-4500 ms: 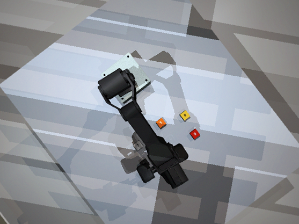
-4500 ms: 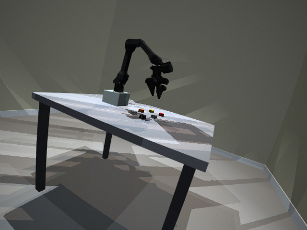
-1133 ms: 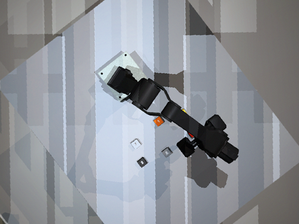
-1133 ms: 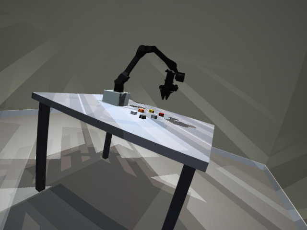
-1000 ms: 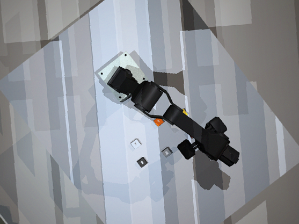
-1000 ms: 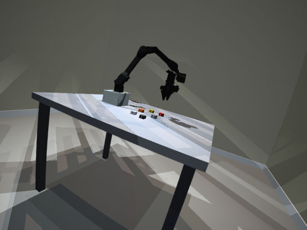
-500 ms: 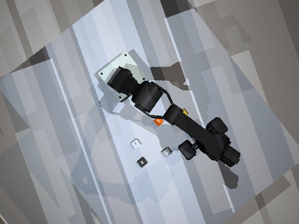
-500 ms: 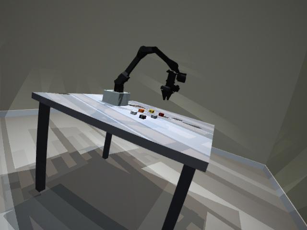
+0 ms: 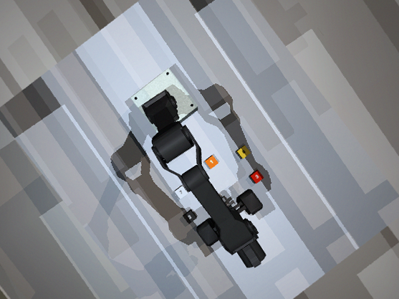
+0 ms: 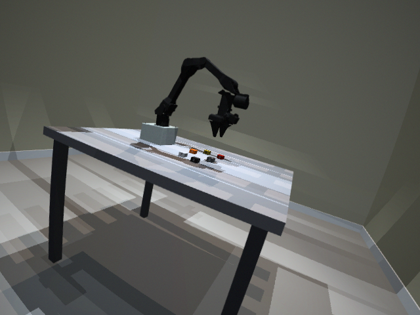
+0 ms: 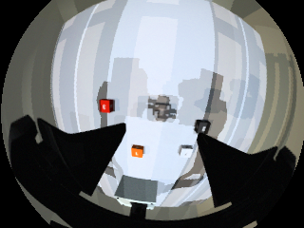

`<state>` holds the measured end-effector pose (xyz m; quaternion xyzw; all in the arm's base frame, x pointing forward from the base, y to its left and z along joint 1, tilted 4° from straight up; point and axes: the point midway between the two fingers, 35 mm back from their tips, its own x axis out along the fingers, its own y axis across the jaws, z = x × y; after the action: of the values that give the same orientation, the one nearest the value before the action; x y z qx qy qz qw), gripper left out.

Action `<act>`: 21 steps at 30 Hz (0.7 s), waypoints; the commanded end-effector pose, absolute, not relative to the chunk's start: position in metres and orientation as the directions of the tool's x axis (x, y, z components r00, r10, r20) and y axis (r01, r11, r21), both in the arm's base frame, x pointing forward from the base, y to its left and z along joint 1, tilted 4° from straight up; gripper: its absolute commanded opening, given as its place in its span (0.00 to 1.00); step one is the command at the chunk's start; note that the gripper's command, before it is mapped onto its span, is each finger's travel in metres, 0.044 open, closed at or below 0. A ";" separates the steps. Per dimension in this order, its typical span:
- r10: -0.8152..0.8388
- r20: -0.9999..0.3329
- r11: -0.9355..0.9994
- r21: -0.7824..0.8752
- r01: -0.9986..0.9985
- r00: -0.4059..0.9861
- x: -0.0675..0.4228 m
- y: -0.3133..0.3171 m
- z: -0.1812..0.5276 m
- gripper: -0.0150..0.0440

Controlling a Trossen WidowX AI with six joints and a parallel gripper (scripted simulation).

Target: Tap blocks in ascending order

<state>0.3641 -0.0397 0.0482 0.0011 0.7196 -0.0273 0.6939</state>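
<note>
Grey block (image 11: pixel 162 106) centred beneath open jaws

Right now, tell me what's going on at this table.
A single black arm holds its gripper open and empty, well above a cluster of small numbered blocks on the table. Visible are an orange block marked 1, a red one marked 3, a yellow one, a black one and a white one. The fingers touch no block.
</note>
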 end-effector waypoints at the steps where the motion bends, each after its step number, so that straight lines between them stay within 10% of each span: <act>1: -0.037 -0.999 0.999 -0.037 0.015 -0.036 0.363 -0.036 0.048 0.93; 21: -0.040 -0.999 0.999 -0.040 0.015 -0.036 0.358 -0.077 0.050 0.93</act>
<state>0.3620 -0.0454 0.0484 -0.0144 0.7206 -0.0112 0.6932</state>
